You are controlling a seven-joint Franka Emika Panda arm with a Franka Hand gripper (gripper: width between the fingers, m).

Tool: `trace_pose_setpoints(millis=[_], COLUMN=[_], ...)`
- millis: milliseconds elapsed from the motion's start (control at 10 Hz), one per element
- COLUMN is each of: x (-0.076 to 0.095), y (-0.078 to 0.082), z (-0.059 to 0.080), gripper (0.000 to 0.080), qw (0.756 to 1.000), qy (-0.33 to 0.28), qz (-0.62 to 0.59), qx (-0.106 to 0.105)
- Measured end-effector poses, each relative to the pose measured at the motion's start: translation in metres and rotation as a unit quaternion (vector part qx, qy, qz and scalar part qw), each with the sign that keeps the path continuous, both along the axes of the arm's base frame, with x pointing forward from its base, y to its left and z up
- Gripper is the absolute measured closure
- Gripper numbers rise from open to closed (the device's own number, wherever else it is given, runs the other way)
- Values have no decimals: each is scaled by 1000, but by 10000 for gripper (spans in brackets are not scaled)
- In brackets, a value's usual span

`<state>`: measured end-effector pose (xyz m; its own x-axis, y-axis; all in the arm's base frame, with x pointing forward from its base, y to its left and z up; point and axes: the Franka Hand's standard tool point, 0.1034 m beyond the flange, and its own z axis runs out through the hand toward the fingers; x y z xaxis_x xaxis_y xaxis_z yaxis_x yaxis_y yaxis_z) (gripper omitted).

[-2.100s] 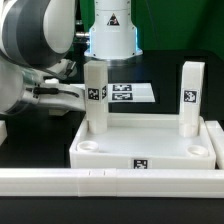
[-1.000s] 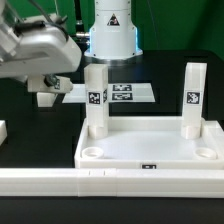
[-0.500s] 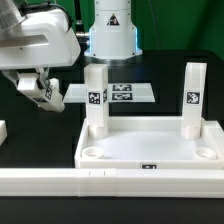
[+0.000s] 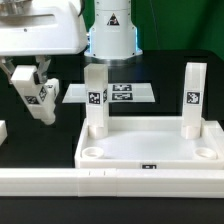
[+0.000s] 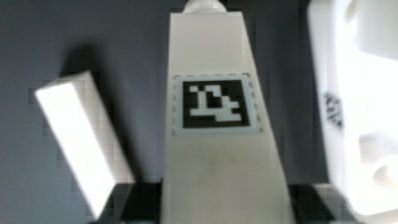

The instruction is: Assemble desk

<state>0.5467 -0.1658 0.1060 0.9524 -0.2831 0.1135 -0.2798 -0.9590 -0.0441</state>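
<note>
The white tabletop (image 4: 150, 148) lies upside down with its rim up against the front rail. Two white legs stand upright in its far sockets, one at the exterior view's left (image 4: 96, 100) and one at the right (image 4: 192, 96). My gripper (image 4: 42, 100) hangs left of the tabletop, above the black table, shut on a third white leg (image 4: 44, 98) with a tag; the leg is tilted. In the wrist view that leg (image 5: 217, 110) runs lengthwise out from between my fingers. Another leg (image 5: 82, 140) lies on the table beside it.
The marker board (image 4: 118, 93) lies flat behind the tabletop. The long white border rail (image 4: 110, 182) runs along the front. A white block (image 4: 3, 131) sits at the exterior view's left edge. The arm's white base (image 4: 110, 28) stands at the back.
My gripper has lifted away from the tabletop's left leg and swung left and forward with the third leg in it, turning it from level to tilted downward.
</note>
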Motion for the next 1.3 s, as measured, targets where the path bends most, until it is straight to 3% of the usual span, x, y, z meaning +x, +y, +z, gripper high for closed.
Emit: trace_pose_setpoints(millis=[100, 300, 700, 900, 1100, 1200, 1300], x=[0, 29, 32, 55, 67, 73, 72], y=[3, 21, 19, 32, 63, 71, 69], z=[0, 32, 31, 44, 47, 50, 48], gripper=[509, 509, 509, 509, 509, 509, 509], qw=[1000, 1000, 999, 996, 996, 995, 995], qy=[-6, -12, -25, -82, -91, -97, -95], qz=[0, 17, 21, 12, -7, 1, 0], qx=[-5, 3, -7, -21, -3, -3, -4])
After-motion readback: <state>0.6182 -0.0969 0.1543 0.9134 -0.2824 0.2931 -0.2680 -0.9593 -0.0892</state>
